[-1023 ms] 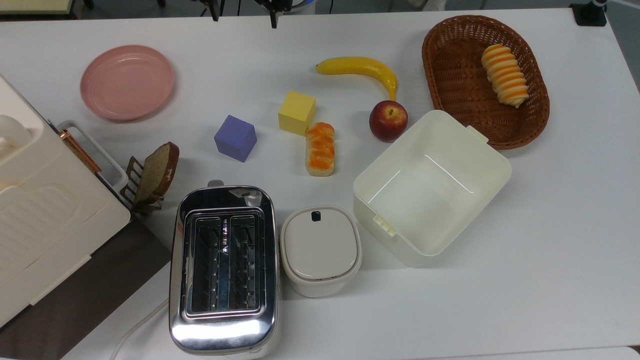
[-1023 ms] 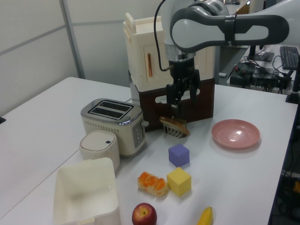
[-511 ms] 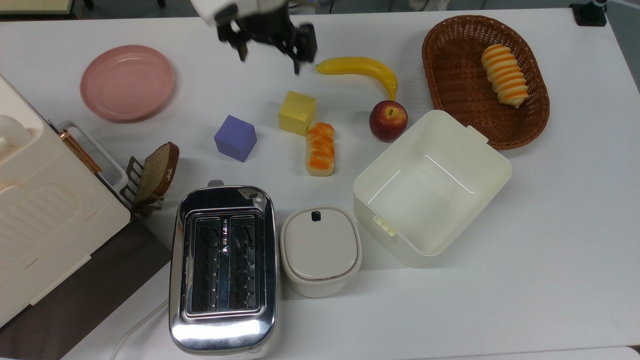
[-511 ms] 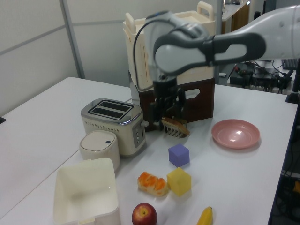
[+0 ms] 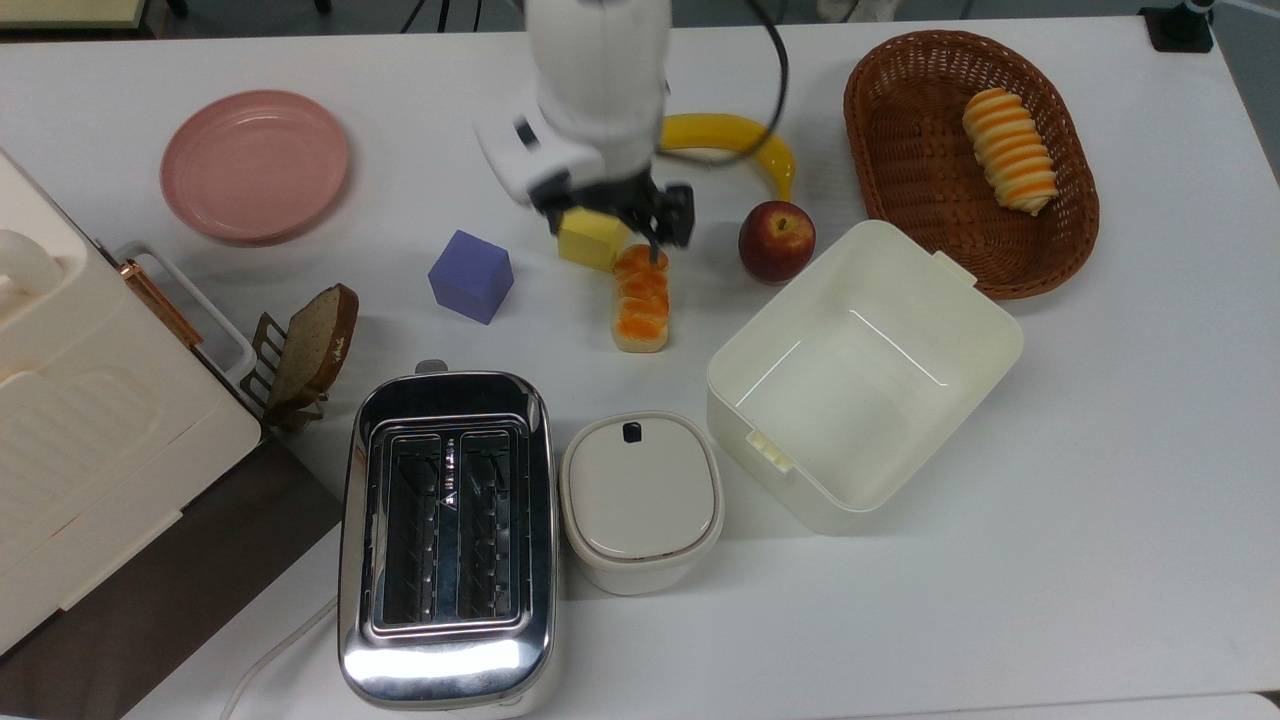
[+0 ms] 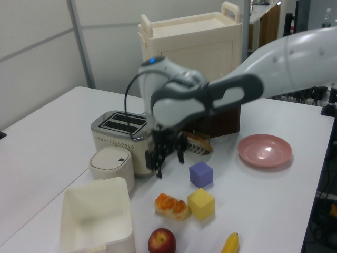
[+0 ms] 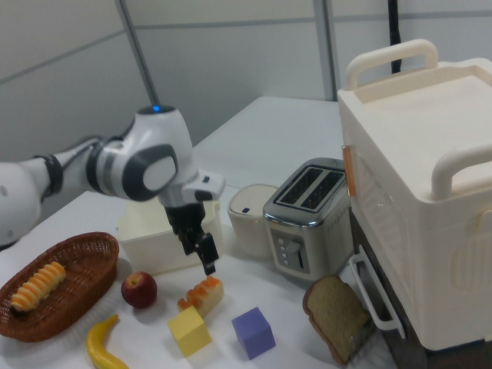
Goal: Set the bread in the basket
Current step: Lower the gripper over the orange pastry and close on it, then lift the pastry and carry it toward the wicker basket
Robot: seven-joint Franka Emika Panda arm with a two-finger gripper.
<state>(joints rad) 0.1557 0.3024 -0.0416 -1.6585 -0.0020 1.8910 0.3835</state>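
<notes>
Hovering gripper: it hangs just above the far end of the bread in the top view; its dark fingers stand apart and hold nothing.
Bread: the short orange-glazed bun lies on the table, just beside the yellow cube, with the red apple near on the top view's right.
Basket: brown wicker, at the top view's upper right, well apart from the bread; a longer striped roll lies inside it.
Surface: a white table, matte and bare at the top view's right; it also bears a purple cube, a banana partly under the arm, a pink plate, a cream tub, a lidded white pot, a chrome toaster and a toast slice leaning in a small rack.
Cabinet: a cream box with handles, beside the toaster.
Room: pale panelled walls behind the table in the left view; desks with cables at the left view's far right.
</notes>
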